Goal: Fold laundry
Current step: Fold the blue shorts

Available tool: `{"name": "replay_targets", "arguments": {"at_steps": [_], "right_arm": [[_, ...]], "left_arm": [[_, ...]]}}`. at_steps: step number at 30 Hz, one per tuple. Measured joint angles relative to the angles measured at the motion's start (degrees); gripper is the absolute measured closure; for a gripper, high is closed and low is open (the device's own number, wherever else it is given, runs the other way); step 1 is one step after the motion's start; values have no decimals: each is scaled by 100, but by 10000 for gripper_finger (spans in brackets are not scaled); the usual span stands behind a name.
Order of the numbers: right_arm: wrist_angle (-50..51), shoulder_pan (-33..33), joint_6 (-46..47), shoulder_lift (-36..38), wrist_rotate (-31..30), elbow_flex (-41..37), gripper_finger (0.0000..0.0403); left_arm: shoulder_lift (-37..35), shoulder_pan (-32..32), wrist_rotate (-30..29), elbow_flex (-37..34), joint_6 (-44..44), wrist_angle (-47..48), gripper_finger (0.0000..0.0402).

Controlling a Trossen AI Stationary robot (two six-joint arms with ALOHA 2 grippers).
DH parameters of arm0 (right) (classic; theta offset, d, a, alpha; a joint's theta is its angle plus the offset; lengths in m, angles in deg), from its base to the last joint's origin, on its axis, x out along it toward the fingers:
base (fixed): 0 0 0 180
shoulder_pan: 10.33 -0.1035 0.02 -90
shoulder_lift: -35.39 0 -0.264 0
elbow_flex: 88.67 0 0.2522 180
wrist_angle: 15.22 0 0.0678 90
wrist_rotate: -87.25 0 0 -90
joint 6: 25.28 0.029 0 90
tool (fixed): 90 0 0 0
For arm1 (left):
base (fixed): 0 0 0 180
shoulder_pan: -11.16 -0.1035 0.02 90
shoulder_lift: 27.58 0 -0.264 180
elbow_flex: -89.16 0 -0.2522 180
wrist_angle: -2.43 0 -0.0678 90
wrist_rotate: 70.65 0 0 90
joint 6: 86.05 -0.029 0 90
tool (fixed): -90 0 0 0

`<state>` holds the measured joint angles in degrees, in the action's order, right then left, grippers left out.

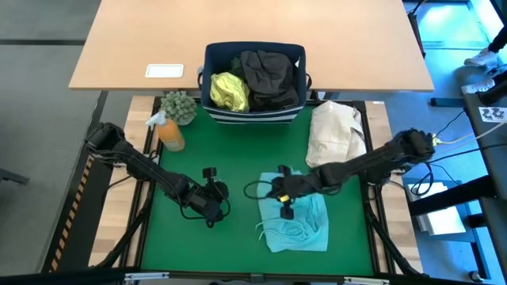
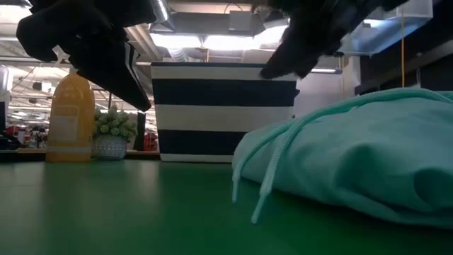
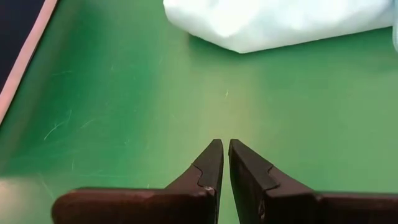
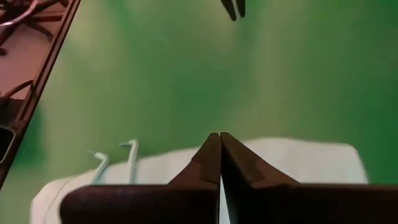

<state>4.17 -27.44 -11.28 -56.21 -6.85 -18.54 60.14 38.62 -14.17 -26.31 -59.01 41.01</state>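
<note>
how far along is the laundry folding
Done: the turquoise garment lies folded on the green mat, drawstrings loose. In hand: nothing; the left gripper and right gripper are both shut, empty. Left: the yellow-green shirt and dark garments in the bin.

My left arm reaches in from the left edge of the table, elbow bent, and my left gripper (image 1: 212, 207) hovers low near the middle of the mat, its 2 fingers (image 3: 211, 163) drawn together with only a thin slit between the tips. My right arm stretches in from the right side, and my right gripper (image 1: 284, 198) points toward the left one, jaws pressed fully closed and holding nothing.
</note>
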Motion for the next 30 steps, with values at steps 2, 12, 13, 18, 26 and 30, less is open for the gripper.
{"name": "replay_targets", "arguments": {"at_steps": [2, 12, 13, 18, 26, 30], "right_arm": [[-323, 101, -92, -281, 233, -1, 400], [-261, 312, -165, -1232, 1288, 53, 401], [11, 265, -154, -1230, 1288, 89, 401], [1550, -104, -21, -930, 1273, 178, 401], [3281, -853, 975, -211, 951, 176, 402], [3765, -1093, 1440, 96, 717, 176, 402]], "left_arm": [[0, 0, 2, 0, -7, 0, 377], [0, -53, -35, 0, -23, -13, 377], [0, -38, -33, 0, -19, -16, 377], [0, -13, -2, 0, -20, 18, 377], [0, -44, -5, 0, -20, 7, 377], [0, -44, -4, 0, -17, 0, 377]]}}
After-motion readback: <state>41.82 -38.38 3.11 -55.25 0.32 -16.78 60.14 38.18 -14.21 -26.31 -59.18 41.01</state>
